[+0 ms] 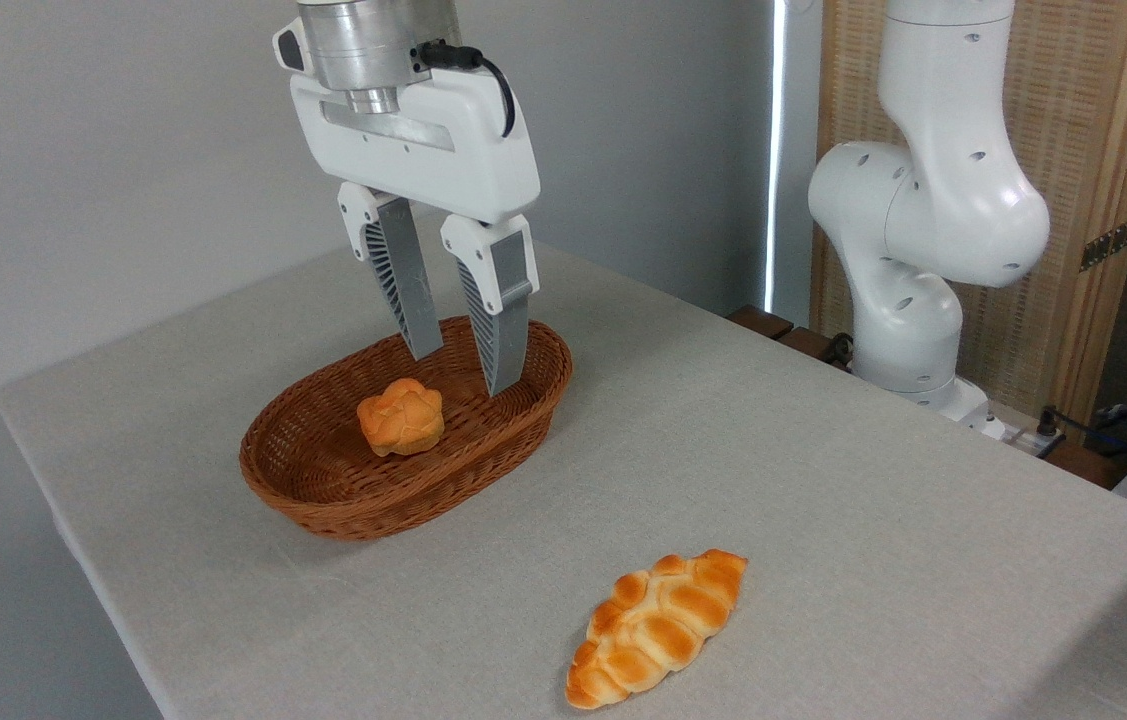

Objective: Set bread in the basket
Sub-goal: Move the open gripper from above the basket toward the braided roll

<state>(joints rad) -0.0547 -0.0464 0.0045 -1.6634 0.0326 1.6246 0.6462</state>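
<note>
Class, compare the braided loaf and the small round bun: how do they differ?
The braided loaf is long with pointed ends; the round bun is small and lumpy. The loaf lies on the table; the bun sits in the basket, below the open hand. Both are glossy golden-orange.

Place: a robot lab or test room, not a home.
Arm: a white robot arm [933,200] bolted beside the table [823,480].
Table: grey cloth, set with only a few props (bread-like pieces and a basket).
Walls: plain grey.
Edge: cables [1093,425] lying at the right.
</note>
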